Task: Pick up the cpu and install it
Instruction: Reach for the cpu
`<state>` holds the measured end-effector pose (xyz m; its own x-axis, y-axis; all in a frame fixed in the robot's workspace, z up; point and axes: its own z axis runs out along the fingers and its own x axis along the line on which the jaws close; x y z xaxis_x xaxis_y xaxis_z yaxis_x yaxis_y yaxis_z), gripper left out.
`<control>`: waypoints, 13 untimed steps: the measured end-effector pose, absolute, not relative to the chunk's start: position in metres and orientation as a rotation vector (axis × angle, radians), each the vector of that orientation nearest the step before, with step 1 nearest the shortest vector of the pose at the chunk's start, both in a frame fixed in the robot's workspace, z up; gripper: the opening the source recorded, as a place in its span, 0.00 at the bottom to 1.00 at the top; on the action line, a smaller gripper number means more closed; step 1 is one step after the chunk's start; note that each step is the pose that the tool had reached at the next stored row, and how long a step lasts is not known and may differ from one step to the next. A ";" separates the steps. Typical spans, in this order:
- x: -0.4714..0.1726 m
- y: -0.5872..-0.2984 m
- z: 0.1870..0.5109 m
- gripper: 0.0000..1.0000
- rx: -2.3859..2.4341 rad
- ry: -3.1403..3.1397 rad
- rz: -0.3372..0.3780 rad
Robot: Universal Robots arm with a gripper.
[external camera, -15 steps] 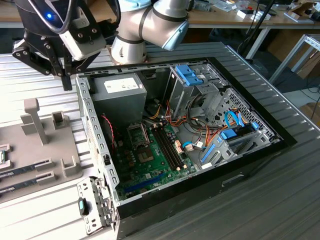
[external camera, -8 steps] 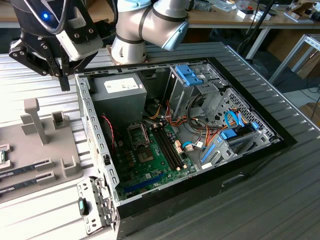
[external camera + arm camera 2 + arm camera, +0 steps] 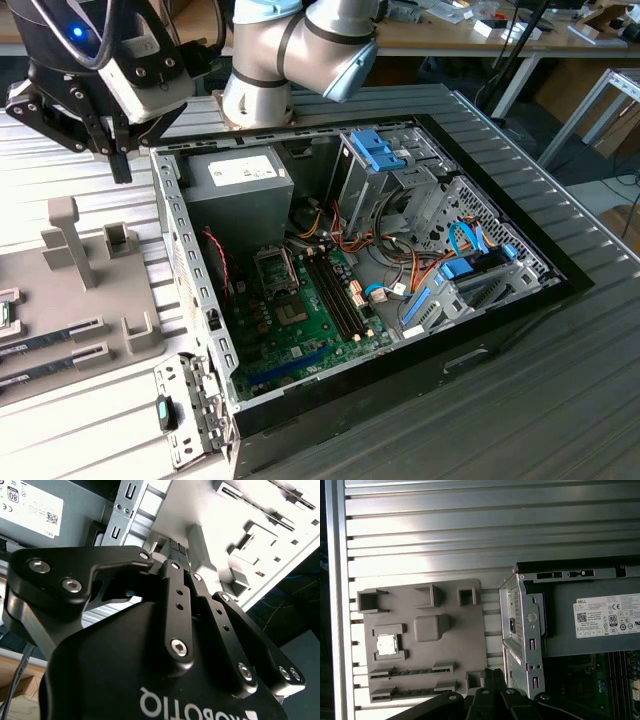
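The cpu (image 3: 386, 645), a small silver square chip, lies in a recess of the grey holder tray (image 3: 465, 645) on the ribbed table, beside the open computer case. My gripper (image 3: 121, 165) hangs above the table between the tray's far end and the case's rear corner, well apart from the cpu. Its black fingers (image 3: 176, 580) stand together, shut, with nothing between them. In the first wrist view the gripper (image 3: 492, 676) sits over the tray's corner next to the case wall. The dark socket frame (image 3: 278, 272) lies on the green motherboard inside the case.
The grey power-supply box (image 3: 245, 185) sits at the case's rear. The case's metal side wall (image 3: 185, 260) rises between tray and motherboard. Upright posts (image 3: 68, 240) stand on the tray, and memory sticks (image 3: 55, 340) lie in its slots. Cables and drive cages (image 3: 440, 230) fill the case's right side.
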<state>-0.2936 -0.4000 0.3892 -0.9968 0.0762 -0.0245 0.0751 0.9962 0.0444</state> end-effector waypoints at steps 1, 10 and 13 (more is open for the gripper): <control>-0.294 -0.400 0.389 0.11 0.118 3.112 0.068; -0.300 -0.400 0.389 0.11 0.118 3.113 0.068; -0.303 -0.400 0.389 0.11 0.118 3.113 0.068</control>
